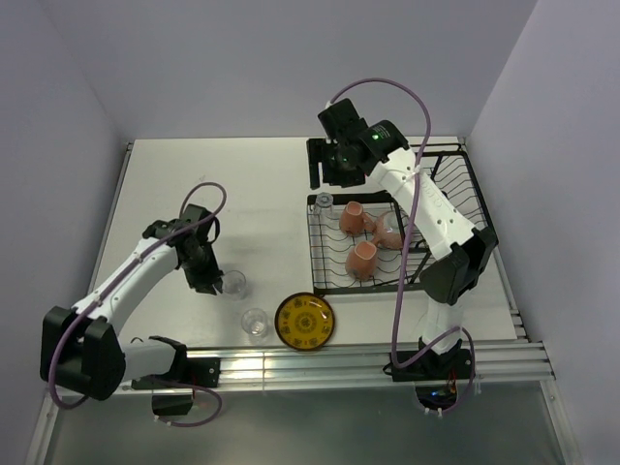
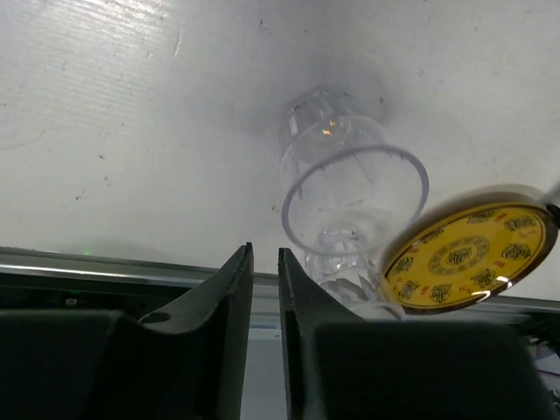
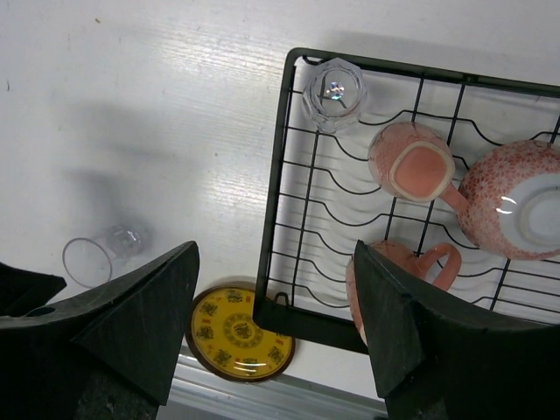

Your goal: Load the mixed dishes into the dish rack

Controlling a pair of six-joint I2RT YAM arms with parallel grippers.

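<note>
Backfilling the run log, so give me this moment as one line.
left claw shut beside loose glass | right claw open above rack | in rack: mugs, bowl, corner glass | plate on table

The left arm (image 1: 136,271) reaches forward and rightward from its base. The left gripper (image 1: 207,278) points down, its fingers (image 2: 232,297) nearly together with only a slit between them and nothing held. The right arm (image 1: 426,208) stretches far out and leans left, wrist high. The right gripper (image 1: 327,172) faces down, spread wide and empty.
</note>
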